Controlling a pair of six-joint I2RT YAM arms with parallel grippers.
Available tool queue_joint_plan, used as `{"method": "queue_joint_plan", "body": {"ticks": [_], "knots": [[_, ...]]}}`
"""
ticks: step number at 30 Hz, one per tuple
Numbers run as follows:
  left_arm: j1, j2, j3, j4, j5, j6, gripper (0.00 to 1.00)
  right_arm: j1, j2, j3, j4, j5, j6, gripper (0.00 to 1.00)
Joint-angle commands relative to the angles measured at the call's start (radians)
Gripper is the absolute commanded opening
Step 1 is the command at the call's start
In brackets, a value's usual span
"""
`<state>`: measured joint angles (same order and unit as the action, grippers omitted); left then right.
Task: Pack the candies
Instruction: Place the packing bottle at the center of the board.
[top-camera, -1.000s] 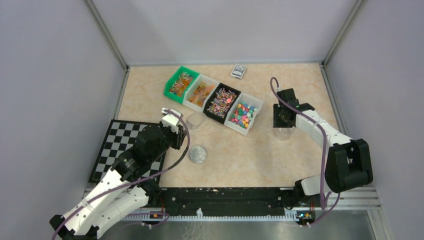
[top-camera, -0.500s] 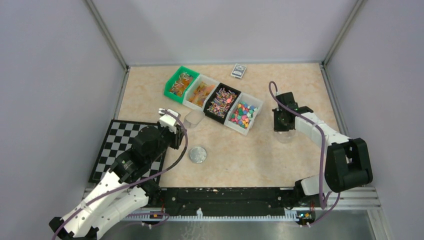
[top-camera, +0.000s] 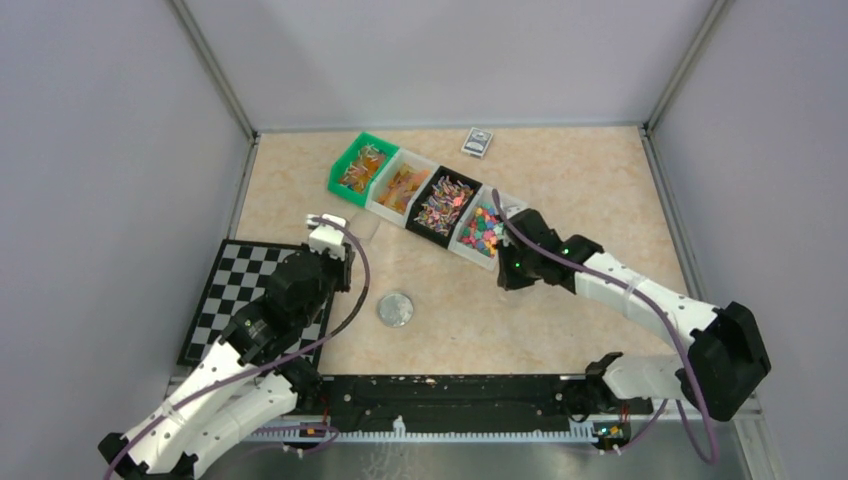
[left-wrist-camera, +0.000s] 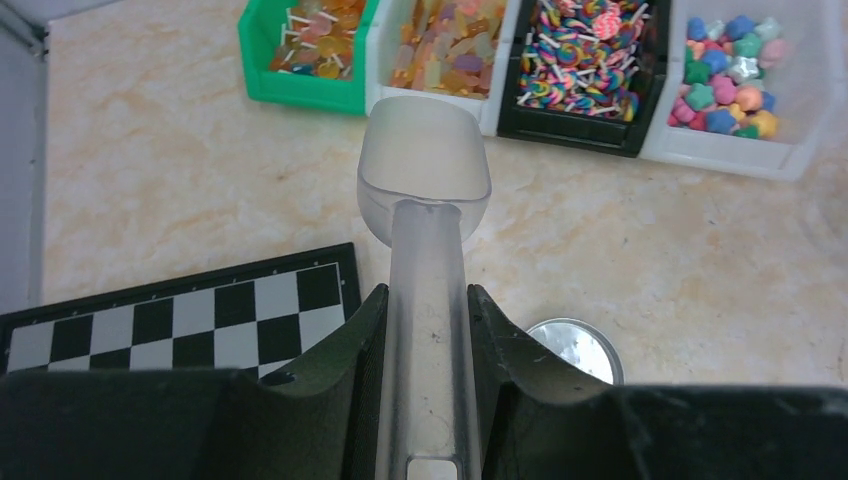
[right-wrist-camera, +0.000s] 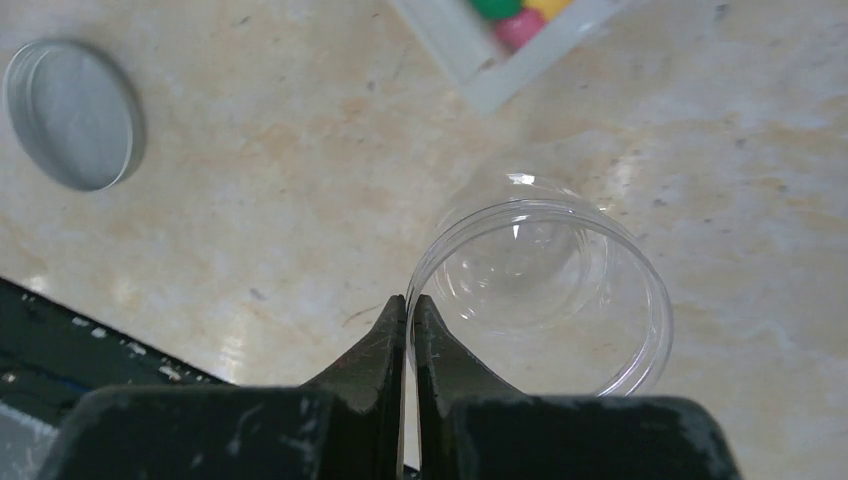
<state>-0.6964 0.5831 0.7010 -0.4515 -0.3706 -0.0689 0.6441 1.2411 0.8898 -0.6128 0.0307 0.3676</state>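
Just beyond the scoop (left-wrist-camera: 424, 170) in the left gripper (left-wrist-camera: 427, 310), candies (left-wrist-camera: 450, 45) in bins (left-wrist-camera: 300, 92).

A beige, marble-patterned table (top-camera: 590, 180) lies inside a boxed enclosure; a plain pale grey back wall (top-camera: 450, 60) and matching side walls (top-camera: 100, 150) close it in; slim aluminium corner posts (top-camera: 213, 70) rise at the far corners; a black rail (top-camera: 450, 390) runs along the near edge; the light is soft and even.

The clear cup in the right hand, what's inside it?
Nothing that shows: the clear cup looks empty, with only the table seen through its bottom. The right hand pinches its rim and hides a sliver of the near wall.
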Motion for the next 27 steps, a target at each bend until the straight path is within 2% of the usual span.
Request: {"method": "queue_joint_plan", "body": {"ticks": [1, 6, 11, 19, 21, 27], "knots": [[-0.005, -0.045, 0.027, 0.006, -0.130, -0.028, 0.00, 0.125, 0.011, 0.018, 0.043, -0.014, 0.128, 0.00], [-0.005, -0.104, 0.011, 0.019, -0.160, -0.028, 0.00, 0.244, 0.089, 0.061, 0.084, 0.007, 0.181, 0.00], [-0.005, -0.108, 0.008, 0.033, -0.129, -0.016, 0.00, 0.330, 0.214, 0.126, 0.073, 0.051, 0.232, 0.00], [-0.006, -0.117, 0.010, 0.019, -0.136, -0.019, 0.00, 0.381, 0.296, 0.173, 0.089, 0.071, 0.277, 0.00], [-0.005, -0.117, 0.006, 0.020, -0.135, -0.017, 0.00, 0.381, 0.290, 0.176, 0.088, 0.078, 0.283, 0.06], [-0.005, -0.113, 0.004, 0.031, -0.091, -0.008, 0.00, 0.382, 0.281, 0.224, 0.061, 0.096, 0.315, 0.34]]}}
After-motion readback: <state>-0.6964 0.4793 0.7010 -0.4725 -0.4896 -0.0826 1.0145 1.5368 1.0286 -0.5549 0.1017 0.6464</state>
